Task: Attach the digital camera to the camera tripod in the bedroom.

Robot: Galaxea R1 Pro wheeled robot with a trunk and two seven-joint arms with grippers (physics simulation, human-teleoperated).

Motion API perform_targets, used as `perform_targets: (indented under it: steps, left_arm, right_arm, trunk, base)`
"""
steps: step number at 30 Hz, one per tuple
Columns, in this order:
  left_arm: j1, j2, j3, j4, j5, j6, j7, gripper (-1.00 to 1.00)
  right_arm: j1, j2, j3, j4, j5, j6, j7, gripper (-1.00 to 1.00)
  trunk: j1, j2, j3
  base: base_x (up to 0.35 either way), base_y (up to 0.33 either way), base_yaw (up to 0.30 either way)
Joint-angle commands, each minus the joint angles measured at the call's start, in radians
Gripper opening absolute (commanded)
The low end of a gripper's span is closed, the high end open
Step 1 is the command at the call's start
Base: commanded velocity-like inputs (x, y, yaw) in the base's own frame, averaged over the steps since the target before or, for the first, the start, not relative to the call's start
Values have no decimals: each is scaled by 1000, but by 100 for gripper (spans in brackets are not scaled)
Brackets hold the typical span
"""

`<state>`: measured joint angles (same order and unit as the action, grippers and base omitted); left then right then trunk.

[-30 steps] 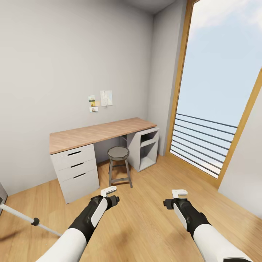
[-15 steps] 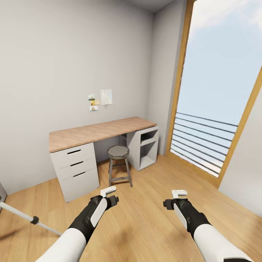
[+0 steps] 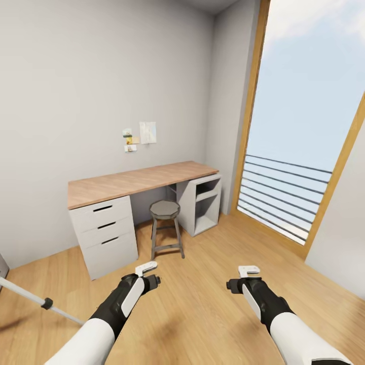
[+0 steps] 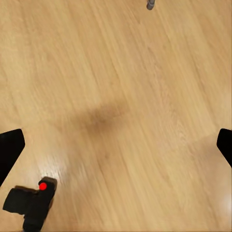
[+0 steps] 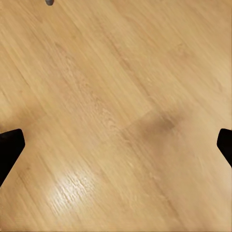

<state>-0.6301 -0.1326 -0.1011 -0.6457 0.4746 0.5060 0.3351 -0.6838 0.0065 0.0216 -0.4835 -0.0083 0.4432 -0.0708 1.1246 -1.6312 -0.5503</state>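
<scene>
One camera on the floor, both grippers empty

One small boxy matte-black digital camera with a bright red button on top (image 4: 31, 203) lies on the light wood plank floor (image 4: 125, 96), seen from the left wrist just beside one dark fingertip. It looks rigid and light, probably smooth-sided and apt to slip, so a grip across its flat sides, clear of the button and any lens, seems safest. A silver-white telescoping leg of the camera tripod (image 3: 30, 299) with a black joint slants across the floor at the head view's left edge; its head is out of frame.

The left gripper (image 3: 147, 267) and the right gripper (image 3: 248, 271) hang above the boards with fingers spread wide and nothing between them.

The floor is glossy and hard, so the camera could skate if nudged. Further out stand a wood-topped desk with white drawers (image 3: 137, 182), a round grey stool (image 3: 165, 209), light grey walls with small pinned notes (image 3: 139, 136), and a tall wood-framed window with a railing (image 3: 304, 152).
</scene>
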Motion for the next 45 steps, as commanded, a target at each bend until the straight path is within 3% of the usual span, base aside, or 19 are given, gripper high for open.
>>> perform_targets:
  steps: [1, 8, 16, 45]
  left_arm:
    - [0, 11, -4, 0, 12, 3, 9, 100]
    - [0, 51, -4, -13, 17, 10, 8, 100]
    - [0, 55, 0, -19, 17, 44, 8, 100]
    - [0, 56, 3, -17, 15, 95, 12, 100]
  right_arm:
    - [0, 0, 2, -2, -1, 7, -1, 100]
    - [0, 1, 1, -14, -1, 6, 14, 100]
    - [0, 0, 1, -16, 1, 1, 53, 100]
    - [0, 1, 1, -11, 0, -6, 60, 100]
  trunk:
    - [4, -8, -4]
    - [31, -57, -26]
    - [61, -113, -51]
    - [173, -316, -142]
  base:
    - [0, 0, 0]
    - [0, 0, 0]
    - [0, 0, 0]
    - [0, 0, 0]
